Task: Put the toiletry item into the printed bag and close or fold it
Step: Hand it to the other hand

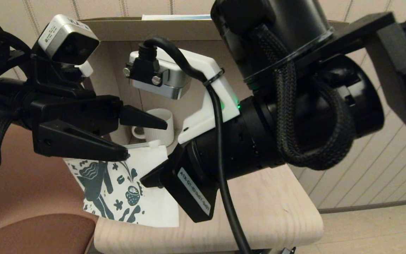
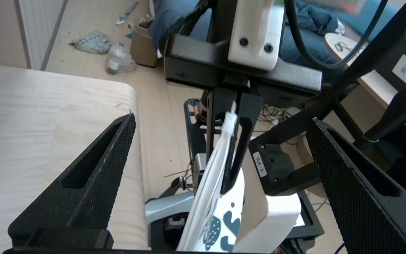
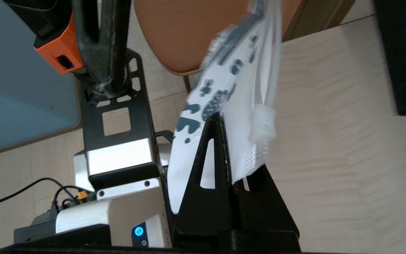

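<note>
Your right pincer (image 3: pixel 229 158) is clamped on the printed bag (image 1: pixel 125 187), pinching it by its zip-strip corner so the pouch hangs edge-on, lifted off the pale wooden table (image 1: pixel 259 211); from the left wrist you can see the pinched edge squeezed between the closed black fingers (image 2: pixel 247 134). Your left pincer (image 1: pixel 137 137) stands wide open and holds nothing, level with the top edge of the bag and just beside the right pincer's grip. The slim white tube is not visible in any view, so you cannot tell from here whether it already sits inside the pouch or lies somewhere out of sight. Judged from this, you are at the bag-handling step: either spreading the mouth to load it or getting ready to close it. The next move likely calls for bringing the open left pincer onto the zip edge a little way along from the right one's hold, closing on one layer or on the strip itself, without knocking the white mug (image 1: pixel 159 125) standing on the table beyond the two pincers. Keep the right grip firm; the hanging pouch may swing or slip.
</note>
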### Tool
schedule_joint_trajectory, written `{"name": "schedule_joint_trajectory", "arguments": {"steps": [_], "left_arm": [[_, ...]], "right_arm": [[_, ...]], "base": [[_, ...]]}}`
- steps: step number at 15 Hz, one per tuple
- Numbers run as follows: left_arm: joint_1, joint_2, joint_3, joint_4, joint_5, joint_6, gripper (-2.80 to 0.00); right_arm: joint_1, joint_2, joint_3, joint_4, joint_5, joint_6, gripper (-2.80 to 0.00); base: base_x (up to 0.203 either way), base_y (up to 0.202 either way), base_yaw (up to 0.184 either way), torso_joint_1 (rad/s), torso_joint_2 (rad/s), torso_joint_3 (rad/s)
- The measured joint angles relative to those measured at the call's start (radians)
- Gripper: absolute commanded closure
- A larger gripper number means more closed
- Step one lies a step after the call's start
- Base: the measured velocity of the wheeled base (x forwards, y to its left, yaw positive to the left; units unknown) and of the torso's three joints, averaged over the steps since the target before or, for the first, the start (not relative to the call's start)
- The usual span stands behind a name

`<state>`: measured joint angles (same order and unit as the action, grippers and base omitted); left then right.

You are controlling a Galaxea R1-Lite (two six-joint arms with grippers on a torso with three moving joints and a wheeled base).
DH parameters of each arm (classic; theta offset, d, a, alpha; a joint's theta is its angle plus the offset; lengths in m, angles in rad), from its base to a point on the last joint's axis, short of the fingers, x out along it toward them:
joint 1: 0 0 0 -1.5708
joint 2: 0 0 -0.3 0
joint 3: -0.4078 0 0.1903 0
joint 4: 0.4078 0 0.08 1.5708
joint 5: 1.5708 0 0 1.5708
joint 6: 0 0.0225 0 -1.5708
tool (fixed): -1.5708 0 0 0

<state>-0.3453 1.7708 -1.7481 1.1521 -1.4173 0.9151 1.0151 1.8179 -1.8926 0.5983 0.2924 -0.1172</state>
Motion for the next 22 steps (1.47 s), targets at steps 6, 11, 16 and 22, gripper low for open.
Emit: {"name": "schedule_joint_trajectory", "arguments": {"steps": [6,11,16,22], "left_arm": [[0.002,-0.003,0.01,0.002,0.003,0.026,-2.8],[0.002,-0.015,0.021,0.005,0.002,0.043,-2.8],[0.002,-0.026,0.027,0.008,0.001,0.046,-2.8],[0.003,-0.042,0.039,0.01,0.001,0.057,-2.8]], "right_arm": [[0.0,-0.006,0.0,-0.005,-0.01,-0.001,0.0],[0.0,-0.006,0.002,0.004,-0.008,-0.001,0.0],[-0.001,-0.006,0.004,0.003,-0.008,0.0,0.0],[-0.003,-0.006,0.004,0.003,-0.007,0.001,0.0]], "base": [[0.0,0.0,0.0,0.0,0.0,0.0],[0.0,0.0,0.0,0.0,0.0,0.0],[0.0,0.0,0.0,0.0,0.0,0.0],[0.0,0.0,0.0,0.0,0.0,0.0]]}}
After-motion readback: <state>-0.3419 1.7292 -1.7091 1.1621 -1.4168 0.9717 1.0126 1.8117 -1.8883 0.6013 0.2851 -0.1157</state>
